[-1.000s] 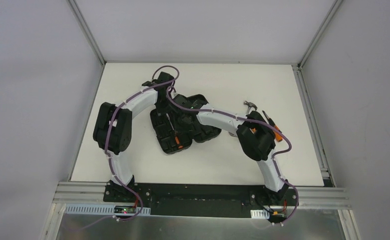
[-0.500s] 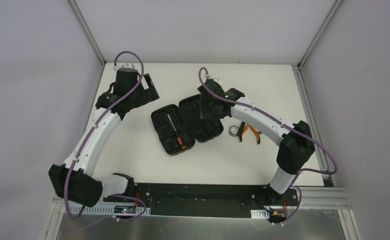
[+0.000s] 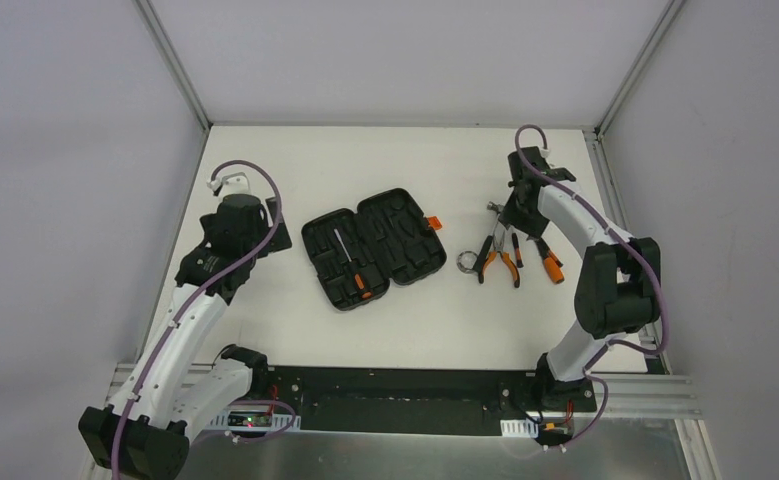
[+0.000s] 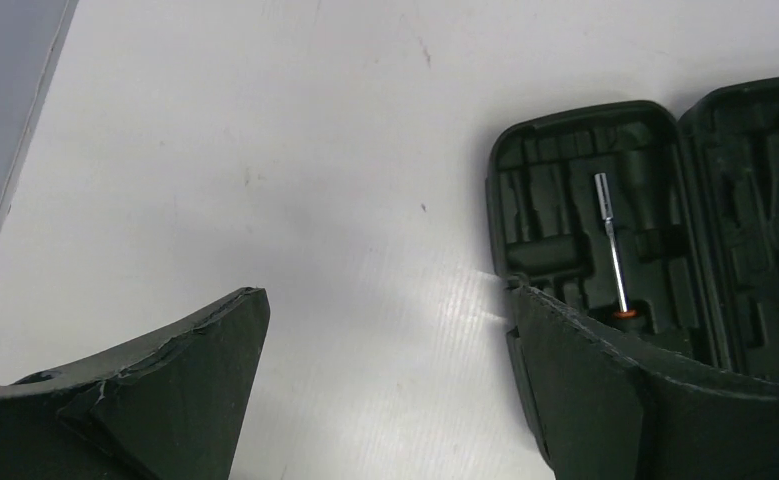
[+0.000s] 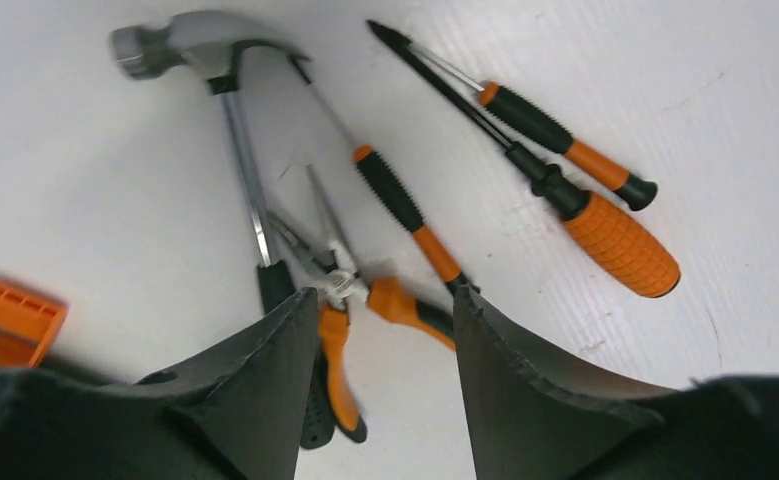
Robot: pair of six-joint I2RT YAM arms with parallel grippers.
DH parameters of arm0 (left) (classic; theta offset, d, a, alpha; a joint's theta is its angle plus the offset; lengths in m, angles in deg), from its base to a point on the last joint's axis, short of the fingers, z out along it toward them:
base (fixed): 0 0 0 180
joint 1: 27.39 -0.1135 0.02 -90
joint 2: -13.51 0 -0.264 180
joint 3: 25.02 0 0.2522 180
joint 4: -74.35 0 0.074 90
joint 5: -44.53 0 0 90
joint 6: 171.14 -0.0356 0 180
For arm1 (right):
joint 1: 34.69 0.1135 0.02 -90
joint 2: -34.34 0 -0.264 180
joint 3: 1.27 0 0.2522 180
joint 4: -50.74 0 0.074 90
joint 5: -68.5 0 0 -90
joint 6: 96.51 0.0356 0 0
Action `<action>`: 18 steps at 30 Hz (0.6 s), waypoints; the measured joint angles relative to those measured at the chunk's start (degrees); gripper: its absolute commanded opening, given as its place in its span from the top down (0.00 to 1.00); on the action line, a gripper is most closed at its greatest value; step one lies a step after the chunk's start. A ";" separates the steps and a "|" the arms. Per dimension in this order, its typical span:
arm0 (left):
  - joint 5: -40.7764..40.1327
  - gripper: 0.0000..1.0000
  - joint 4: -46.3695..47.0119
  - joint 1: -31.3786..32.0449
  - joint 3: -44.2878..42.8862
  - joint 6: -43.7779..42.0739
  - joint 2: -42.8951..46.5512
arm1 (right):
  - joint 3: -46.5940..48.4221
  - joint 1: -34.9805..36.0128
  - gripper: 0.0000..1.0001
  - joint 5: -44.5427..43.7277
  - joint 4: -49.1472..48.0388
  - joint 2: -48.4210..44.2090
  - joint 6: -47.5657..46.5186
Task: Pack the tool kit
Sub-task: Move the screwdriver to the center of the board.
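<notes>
The tool case (image 3: pixel 375 245) lies open and flat in the middle of the table (image 3: pixel 415 330), with one screwdriver (image 4: pixel 615 250) seated in its left half. The other tools are fanned out just to its right in the overhead view: hammer (image 5: pixel 245 170), pliers (image 5: pixel 343 285) and loose screwdrivers (image 5: pixel 565 150). The right gripper (image 5: pixel 385 300) hangs above that cluster, fingers parted and gripping nothing. In its own camera the pliers sit right under the gap, handles running down the frame and nose pointing up. The hammer shaft lies alongside them, its head at upper left. The right arm is plainly the nearer one, elbow folded at the right edge of the overhead view, wrist tipped down. The left gripper (image 4: pixel 385 300) is spread wide and empty, high over bare table left of the case.
</notes>
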 measured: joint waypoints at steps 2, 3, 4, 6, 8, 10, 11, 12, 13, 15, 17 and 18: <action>-0.79 0.01 0.17 0.00 1.44 -0.50 0.04 | -0.70 -2.32 0.47 0.13 -0.37 0.92 -0.02; -0.98 0.01 0.20 0.00 1.75 -0.74 0.04 | -1.01 -3.41 0.47 0.09 -0.52 1.62 -0.07; -1.33 0.01 0.17 0.00 1.81 -1.03 0.07 | -1.36 -4.42 0.48 0.04 -0.70 2.34 -0.09; -2.36 0.01 0.74 0.00 1.81 -1.57 0.33 | -1.68 -6.19 0.49 -0.09 -0.72 3.65 -0.15; -3.58 0.01 1.31 0.24 1.81 -1.92 0.87 | -1.73 -8.33 0.50 -0.07 -0.94 4.96 -0.33; -4.15 0.01 1.60 0.42 1.81 -2.32 1.42 | -1.75 -10.27 0.50 -0.07 -1.07 5.86 -0.35; -4.68 0.01 1.64 0.68 1.84 -2.67 1.66 | -1.79 -11.56 0.50 -0.09 -1.20 6.36 -0.35; -4.92 0.01 1.68 0.90 1.84 -2.84 1.79 | -1.90 -12.24 0.50 -0.07 -1.29 6.73 -0.35; -5.20 0.01 1.75 1.07 1.88 -3.06 1.90 | -2.01 -13.03 0.50 -0.07 -1.33 7.10 -0.37; -5.40 0.01 1.86 1.42 1.97 -3.28 1.99 | -2.36 -13.92 0.51 0.02 -1.44 7.61 -0.35; -5.75 0.01 1.90 1.75 2.14 -3.41 2.01 | -2.80 -13.94 0.53 0.83 -1.68 7.76 -0.35; -5.99 0.01 1.90 1.79 2.21 -3.48 2.01 | -2.97 -13.84 0.54 1.77 -1.88 7.76 -0.35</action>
